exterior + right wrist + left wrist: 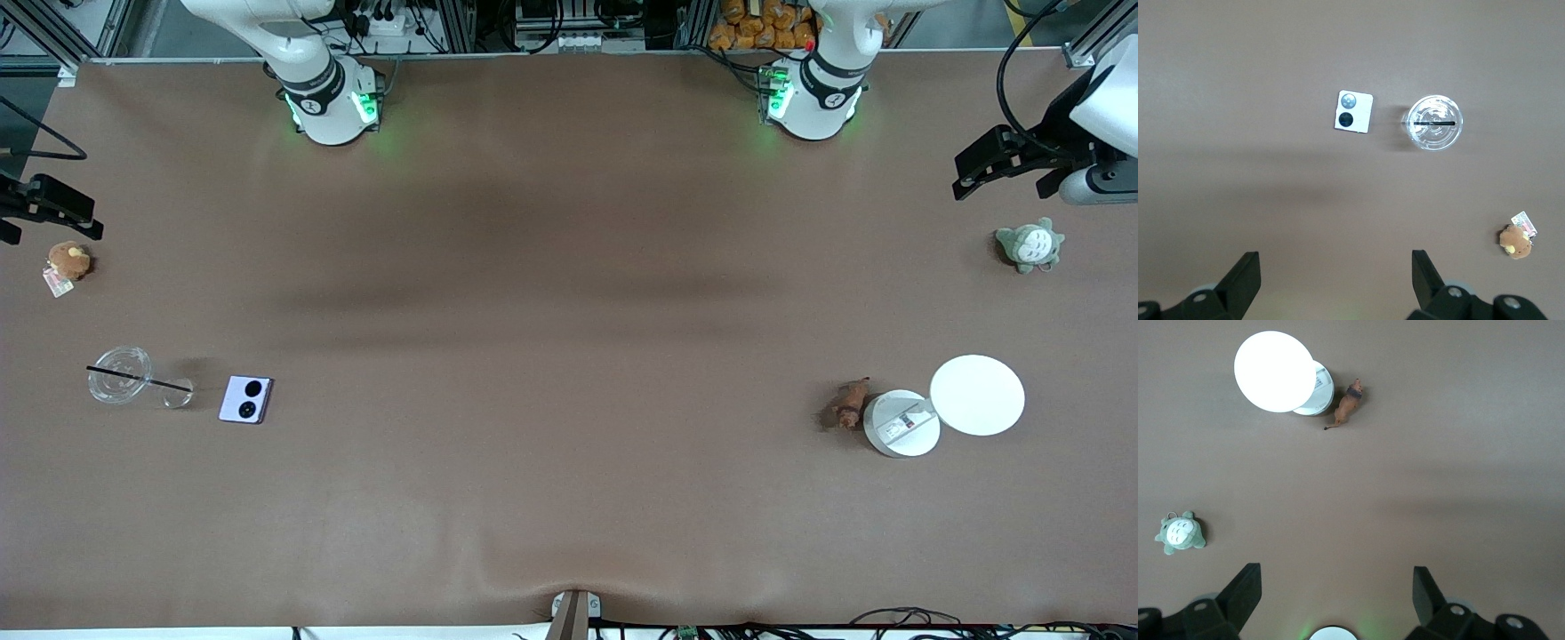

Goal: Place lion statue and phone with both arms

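At the right arm's end of the brown counter (569, 498), the right claw (36, 213) hangs high over the edge, its fingers spread wide in its own wrist view and holding nothing, above a round brown plush toy (68, 260). Nearer the front camera, a clear plastic cup (120, 375) with a black straw lies beside the phone (245, 399), which rests flat, folded, lenses up, apart from the cup and well clear of either arm. The phone looks rigid, smooth and likely slippery, with little height to grip; a pinch across its two opposite edges seems the surest hold. Toward the left arm's end, the lion statue (852, 403) lies on the counter just beside a white puck-shaped device (901, 424), itself partly covered by a round white disc (977, 395). The figurine appears light and hard, its thin tail probably fragile, so the narrow body between mane and haunches is the place to close on it. Farther from the camera sits a grey-green plush (1029, 245), and over that corner the left claw (1009, 173) hovers, fingers wide apart and empty.
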Controlling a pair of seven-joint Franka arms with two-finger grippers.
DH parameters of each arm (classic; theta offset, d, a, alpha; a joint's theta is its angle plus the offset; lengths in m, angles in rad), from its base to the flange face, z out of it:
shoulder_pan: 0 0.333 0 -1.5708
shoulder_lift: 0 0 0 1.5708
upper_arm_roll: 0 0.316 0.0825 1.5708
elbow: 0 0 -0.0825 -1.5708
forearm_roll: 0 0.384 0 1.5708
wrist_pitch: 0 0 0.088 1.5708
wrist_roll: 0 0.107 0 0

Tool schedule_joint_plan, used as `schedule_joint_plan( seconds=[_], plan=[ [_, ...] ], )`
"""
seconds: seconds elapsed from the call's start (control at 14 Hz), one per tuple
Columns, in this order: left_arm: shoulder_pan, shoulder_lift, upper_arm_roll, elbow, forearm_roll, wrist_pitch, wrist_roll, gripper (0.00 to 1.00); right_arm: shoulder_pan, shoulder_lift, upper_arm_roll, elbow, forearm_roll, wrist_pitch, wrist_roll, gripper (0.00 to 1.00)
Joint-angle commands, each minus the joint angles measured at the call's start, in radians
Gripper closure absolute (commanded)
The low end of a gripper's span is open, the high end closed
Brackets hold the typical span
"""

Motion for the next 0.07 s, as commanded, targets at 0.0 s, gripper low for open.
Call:
schedule_joint_plan(
  seconds=[0.0],
  plan=[
    [0.009, 0.005, -0.001, 0.019, -0.015, -0.018, 0.0, 0.0, 0.001, -0.02, -0.001, -0.021, 0.032, 0.007, -0.005, 0.0]
  ],
)
